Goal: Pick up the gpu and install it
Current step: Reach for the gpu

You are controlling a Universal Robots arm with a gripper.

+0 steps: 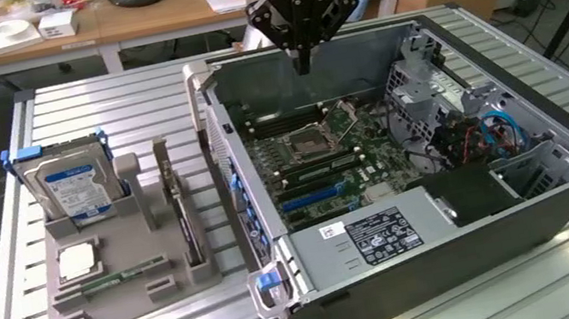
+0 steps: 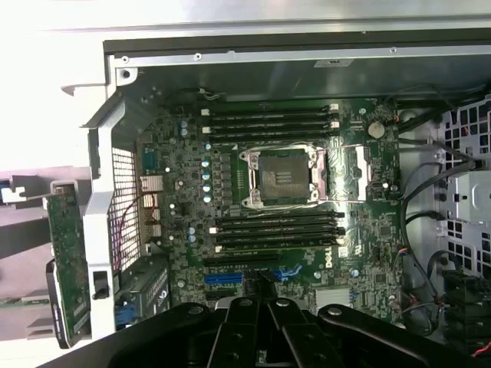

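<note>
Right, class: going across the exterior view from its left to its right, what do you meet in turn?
hard drive → gpu standing in the tray → processor socket → blue cables

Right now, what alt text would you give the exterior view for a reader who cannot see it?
The arm's gripper, jaws shut and empty, hangs over the open computer case above its motherboard. On the exterior view's left, a grey tray holds the gpu standing on edge, beside a hard drive.
</note>
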